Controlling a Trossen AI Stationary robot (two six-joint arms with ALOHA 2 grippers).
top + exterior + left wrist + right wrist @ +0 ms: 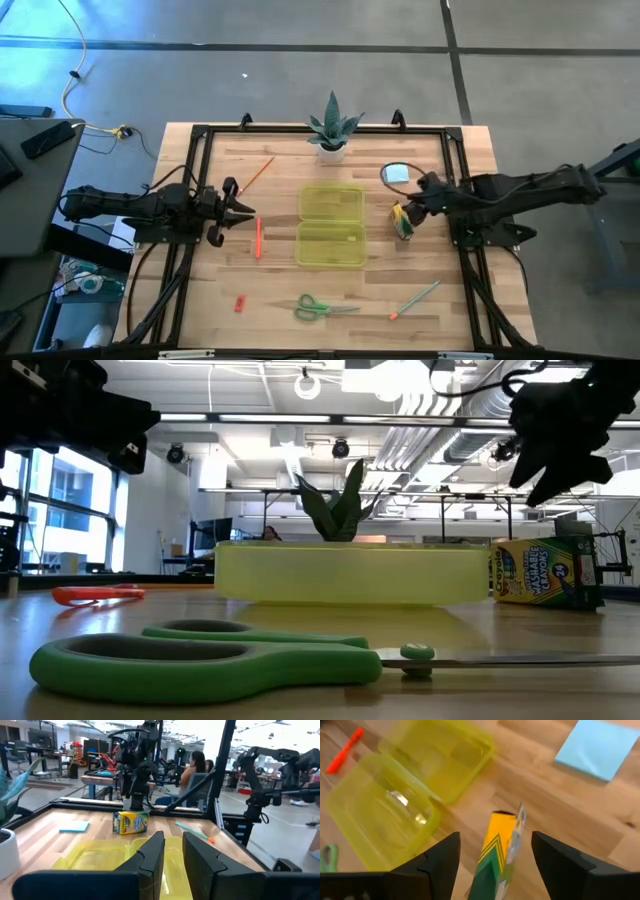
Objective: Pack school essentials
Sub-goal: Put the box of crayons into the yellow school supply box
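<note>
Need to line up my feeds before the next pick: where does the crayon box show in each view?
High view: crayon box right of the yellow-green case, under the right gripper.
Low view: far right, standing beside the case.
Left wrist view: centre, beyond the case.
Right wrist view: bottom centre, between the open fingers.
Shared landmark: the case.

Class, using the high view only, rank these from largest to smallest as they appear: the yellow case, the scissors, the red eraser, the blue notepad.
1. Yellow case
2. Scissors
3. Blue notepad, smaller than the scissors
4. Red eraser
</note>
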